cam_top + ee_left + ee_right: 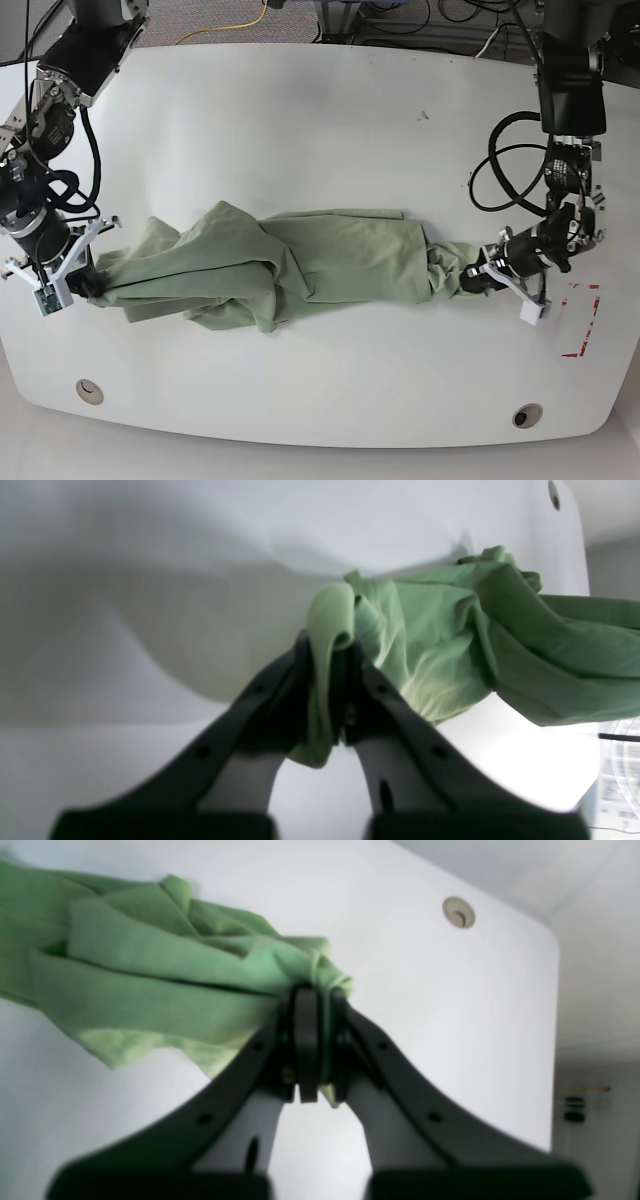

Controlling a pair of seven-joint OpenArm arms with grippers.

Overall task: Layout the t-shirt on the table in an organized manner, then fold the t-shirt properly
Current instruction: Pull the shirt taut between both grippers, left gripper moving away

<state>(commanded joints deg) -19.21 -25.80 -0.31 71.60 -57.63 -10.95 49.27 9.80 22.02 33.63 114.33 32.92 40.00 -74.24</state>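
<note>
A robotics lab: bare white table (300,100), two mounted arms, loose cables (400,15) trailing past its far edge.

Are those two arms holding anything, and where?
Both grip the t-shirt: the left pincer pinches a bunched edge at one end, the right pincer the opposite end.

Left arm (570,120), at 2 o'clock in the base view: black housings, looped black cables, silver joint. Right arm (45,130), at 10 o'clock: black segments, black cabling, white bracket at the wrist. Left gripper (332,645) and right gripper (315,1000): matte black curved fingers with small round screw holes and pale inner faces.
</note>
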